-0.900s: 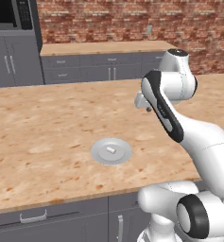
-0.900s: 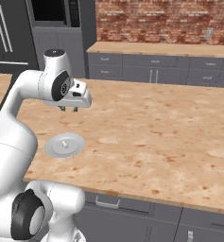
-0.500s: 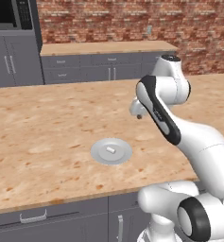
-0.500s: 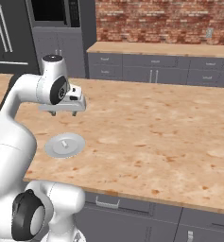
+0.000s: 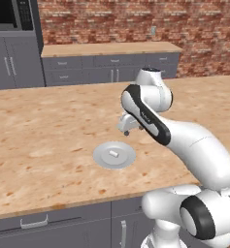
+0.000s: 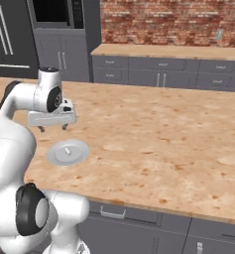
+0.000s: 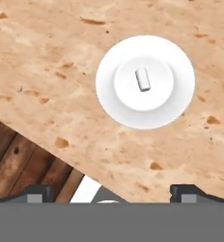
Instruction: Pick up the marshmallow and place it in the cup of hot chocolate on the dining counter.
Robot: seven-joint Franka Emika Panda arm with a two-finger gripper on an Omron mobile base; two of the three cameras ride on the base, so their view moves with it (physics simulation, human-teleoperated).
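Even, bright rendered light, soft faint shadows, slightly coarse and blurry detail.

Surface (image 5: 43, 131): light tan top, speckled, with scattered orange-brown flecks; dark grey cabinet fronts below, silver handles. Plate (image 5: 101, 158): flat pale grey in both base views, rendered near white in the hand view. Marshmallow (image 7: 142, 79): white, faintly shaded grey along one side. Tool (image 6: 52, 128): pale grey-white body with small dark fingertips. Back wall (image 5: 111, 22): red-brown brick with pale mortar lines. Floor (image 7: 19, 165): dark brown planks, noted in the hand view beyond the surface edge.
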